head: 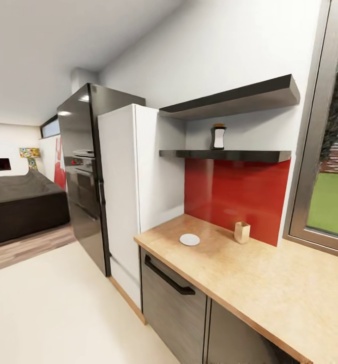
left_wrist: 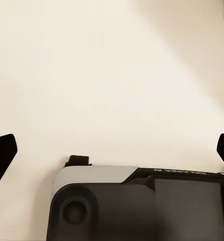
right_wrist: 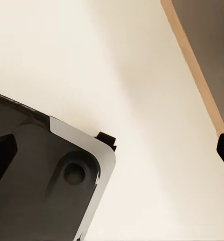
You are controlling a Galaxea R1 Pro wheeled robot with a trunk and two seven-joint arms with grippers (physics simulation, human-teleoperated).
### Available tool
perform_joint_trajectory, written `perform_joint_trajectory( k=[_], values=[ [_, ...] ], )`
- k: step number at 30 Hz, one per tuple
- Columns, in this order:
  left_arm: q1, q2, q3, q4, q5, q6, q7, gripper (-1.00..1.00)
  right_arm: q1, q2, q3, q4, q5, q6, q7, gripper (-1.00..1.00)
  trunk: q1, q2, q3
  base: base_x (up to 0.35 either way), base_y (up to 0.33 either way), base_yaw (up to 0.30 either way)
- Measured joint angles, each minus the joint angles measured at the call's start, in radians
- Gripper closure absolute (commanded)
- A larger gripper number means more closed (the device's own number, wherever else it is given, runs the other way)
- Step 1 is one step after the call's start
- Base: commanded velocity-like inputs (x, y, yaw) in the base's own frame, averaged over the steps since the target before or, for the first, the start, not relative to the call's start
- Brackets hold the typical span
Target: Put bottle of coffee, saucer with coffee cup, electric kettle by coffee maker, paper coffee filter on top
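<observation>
The coffee bottle stands upright on the lower shelf above the bench, where the saucer lies flat, well apart from a small tan block near the red backsplash. The bottle looks light, rigid and smooth, so its waist is probably the best place to grip. Both wrist views look down at pale floor with dark fingertips set wide at the picture edges, so the left gripper and right gripper appear spread and empty.
</observation>
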Motion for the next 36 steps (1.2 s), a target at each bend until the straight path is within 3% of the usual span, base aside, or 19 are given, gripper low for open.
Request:
perform_joint_trajectory(
  k=[11, 24, 36],
  values=[
    [0.0, 0.0, 0.0, 0.0, 0.0, 0.0, 0.0, -1.0, 0.0, 0.001, 0.0, 0.0, 0.0, 0.0, -0.001, -1.0, 0.0, 0.0, 0.0, 0.0, 0.212, -0.064],
    [0.0, 0.0, -0.001, 0.0, 0.0, 0.0, -0.001, -1.0, 0.0, 0.0, 0.0, 0.0, 0.0, 0.0, 0.0, -1.0, 0.0, 0.0, 0.0, 0.0, 0.017, -0.225],
    [0.0, 0.0, -0.001, 0.001, 0.0, 0.0, -0.001, -1.0, 0.0, 0.001, 0.0, 0.0, 0.0, 0.0, -0.002, -1.0, 0.0, 0.0, -0.009, 0.0, 0.0, 0.015]
  ],
)
